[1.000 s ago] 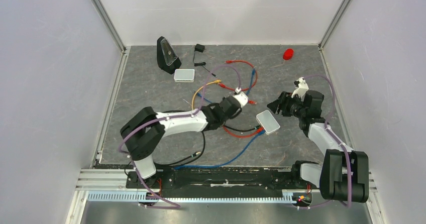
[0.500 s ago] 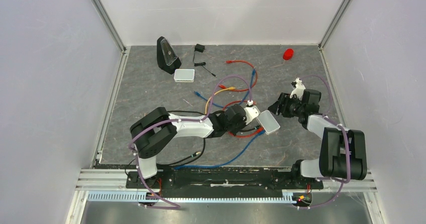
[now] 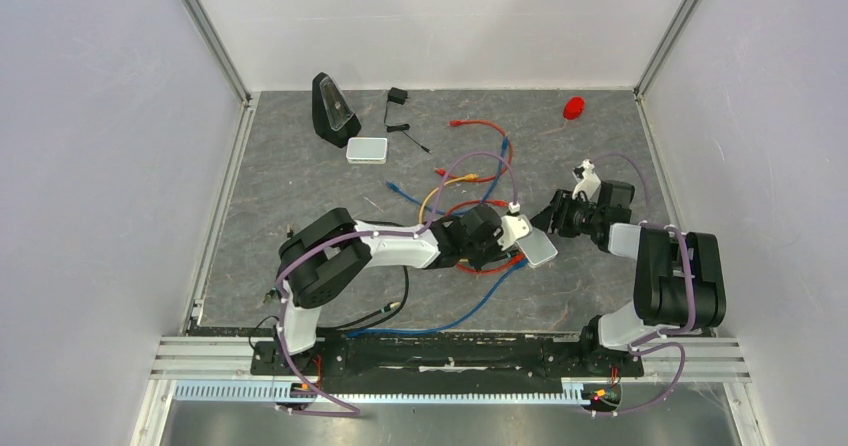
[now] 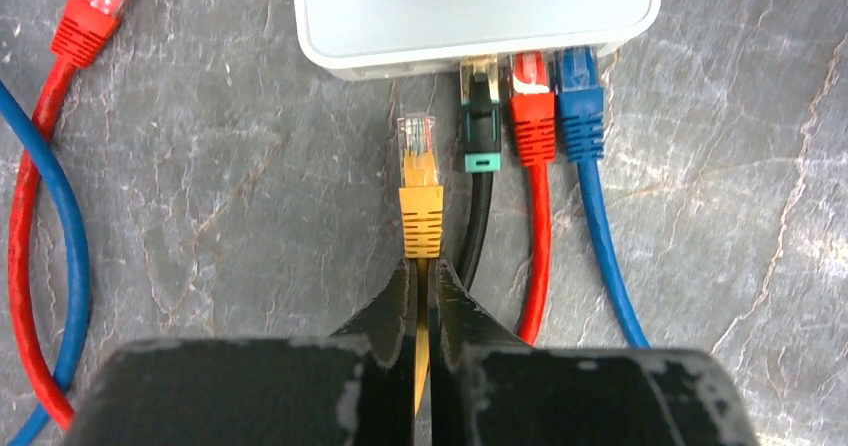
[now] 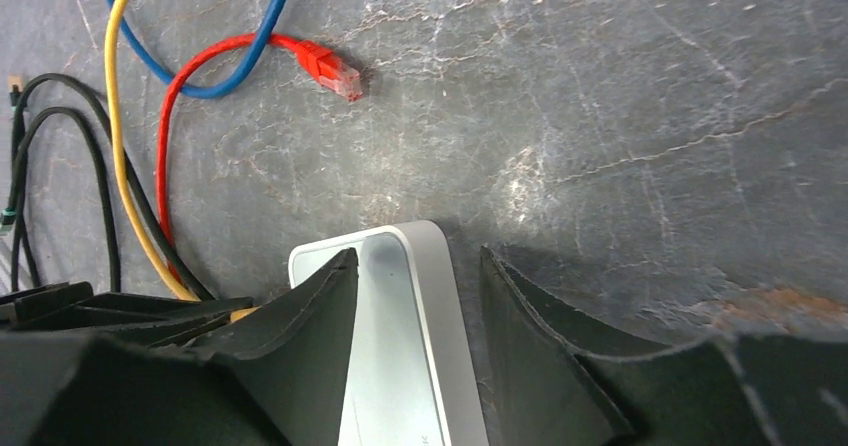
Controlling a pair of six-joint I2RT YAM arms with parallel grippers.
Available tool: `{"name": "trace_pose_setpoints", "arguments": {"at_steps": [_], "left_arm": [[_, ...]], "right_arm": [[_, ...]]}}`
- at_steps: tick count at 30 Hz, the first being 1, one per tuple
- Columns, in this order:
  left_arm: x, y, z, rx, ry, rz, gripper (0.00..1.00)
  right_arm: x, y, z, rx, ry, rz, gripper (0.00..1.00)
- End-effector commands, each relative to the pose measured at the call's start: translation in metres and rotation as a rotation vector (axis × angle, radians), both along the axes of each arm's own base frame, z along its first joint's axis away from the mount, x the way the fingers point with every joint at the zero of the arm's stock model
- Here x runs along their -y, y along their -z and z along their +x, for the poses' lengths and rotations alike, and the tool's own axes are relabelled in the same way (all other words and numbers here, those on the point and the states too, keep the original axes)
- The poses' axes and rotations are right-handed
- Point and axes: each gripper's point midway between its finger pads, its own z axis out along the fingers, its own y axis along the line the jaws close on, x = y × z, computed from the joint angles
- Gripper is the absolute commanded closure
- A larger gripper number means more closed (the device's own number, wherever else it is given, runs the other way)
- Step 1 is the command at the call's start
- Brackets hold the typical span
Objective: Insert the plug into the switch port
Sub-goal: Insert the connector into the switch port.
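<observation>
Left gripper (image 4: 422, 271), jaws closed on the yellow cable (image 5: 109, 116) directly behind its yellow plug (image 4: 420, 181). The plug tip lies just short of the ported edge of the switch box (image 4: 470, 11), beside a seated black plug (image 4: 481, 126), red plug (image 4: 533, 116) and blue plug (image 4: 581, 106). Right gripper (image 5: 418, 256), jaws parted, straddles a corner of that box. Farther back on the bench (image 3: 300, 196): black wedge device (image 3: 333, 109), second pale box (image 3: 366, 150).

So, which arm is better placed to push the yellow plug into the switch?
Left. Its hand holds the yellow plug, aimed at the switch's free port beside the black plug, just short of it. The right hand stands open astride the switch's corner, fit only to steady it.
</observation>
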Motion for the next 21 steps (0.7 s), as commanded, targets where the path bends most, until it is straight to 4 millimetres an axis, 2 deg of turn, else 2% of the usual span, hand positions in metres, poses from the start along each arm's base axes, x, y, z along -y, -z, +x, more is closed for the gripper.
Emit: {"name": "trace_pose_setpoints", "arguments": {"at_steps": [1,7,16,21], "left_arm": [[0.018,-0.006,0.001,-0.02,0.045,-0.025,0.98],[0.019,-0.006,0.01,-0.044,0.009,-0.037,0.98],[0.006,0.0,0.018,-0.089,-0.06,0.022,0.98],[0.01,-0.002,0.015,-0.108,-0.039,0.018,0.98]], "right_arm": [[-0.009,-0.004,0.0,0.046,-0.034,0.058,0.51],[-0.012,0.002,-0.005,0.024,-0.036,0.079,0.51],[-0.013,0.006,-0.007,0.014,-0.038,0.088,0.53],[-0.017,0.004,-0.009,0.019,-0.043,0.119,0.53]]}}
